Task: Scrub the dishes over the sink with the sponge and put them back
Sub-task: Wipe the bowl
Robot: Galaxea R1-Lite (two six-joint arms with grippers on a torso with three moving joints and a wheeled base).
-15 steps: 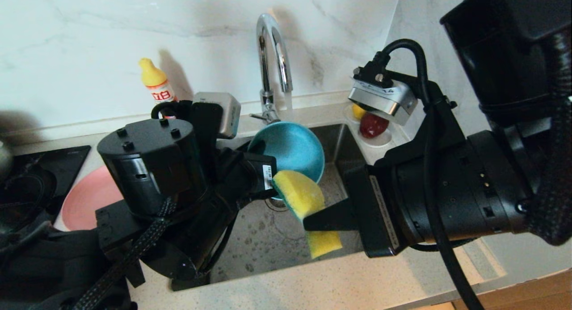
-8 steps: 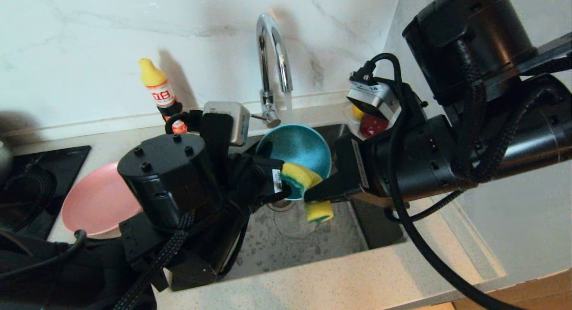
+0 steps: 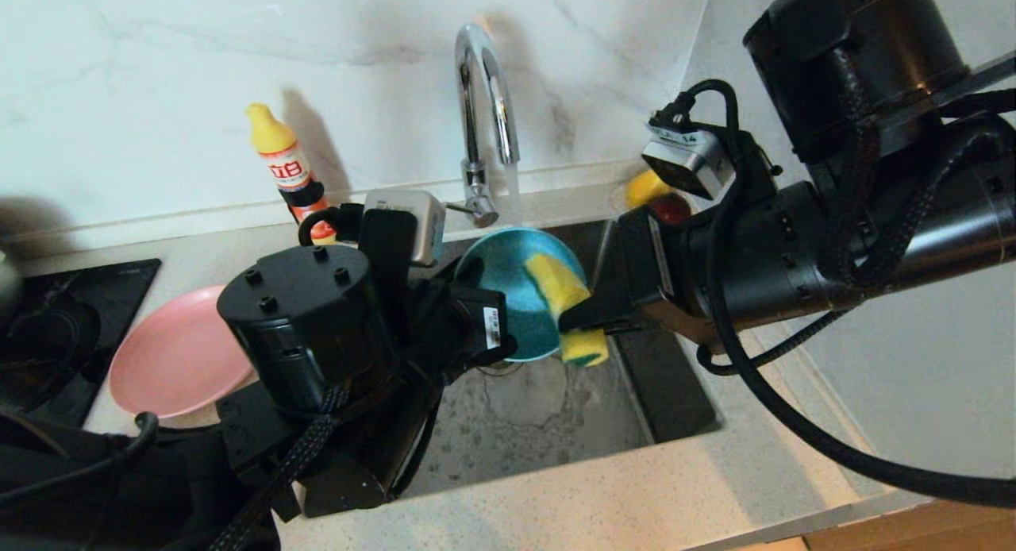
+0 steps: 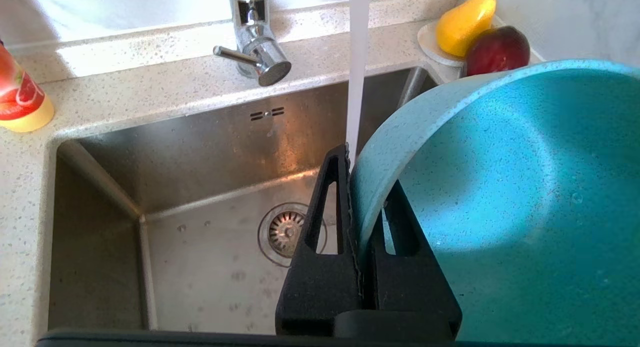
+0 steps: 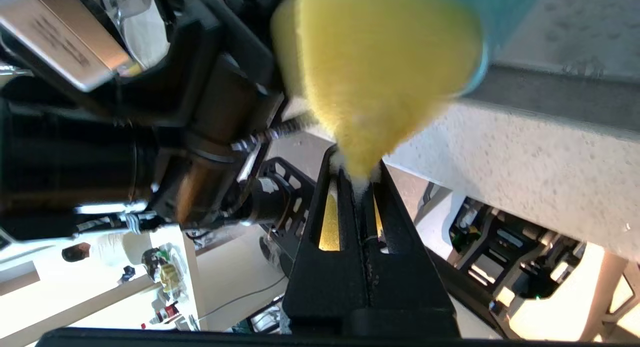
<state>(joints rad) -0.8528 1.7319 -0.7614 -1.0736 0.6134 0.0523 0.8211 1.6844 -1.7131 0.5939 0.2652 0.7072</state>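
On the counter at your far left lies the pink plate [image 3: 176, 362], flat beside the black hob [image 3: 59, 329] and close by your left arm. Further right, at the back wall, stands a yellow-capped bottle [image 3: 287, 168]. Next comes your left gripper [image 3: 490, 329], held over the sink [image 3: 524, 424]; its fingers are clamped together on the rim of the teal bowl [image 3: 508, 297], one finger inside the wall and one outside, as the left wrist view shows [image 4: 361, 222]. You hold the bowl tilted, its opening turned up toward your head camera, just under the chrome tap [image 3: 480, 106], whose stream of water [image 4: 356, 67] falls close beside the rim. Right of that, your right gripper [image 3: 578, 319] is pinched shut on the narrow middle of the sponge [image 3: 565, 297]; the broad yellow end lies pressed inside the bowl, the other end hangs below the fingers. Behind the right wrist, on a white saucer [image 4: 429, 42] at the sink's corner, sit a yellow pear [image 4: 465, 19] and a dark red fruit [image 4: 497, 49].
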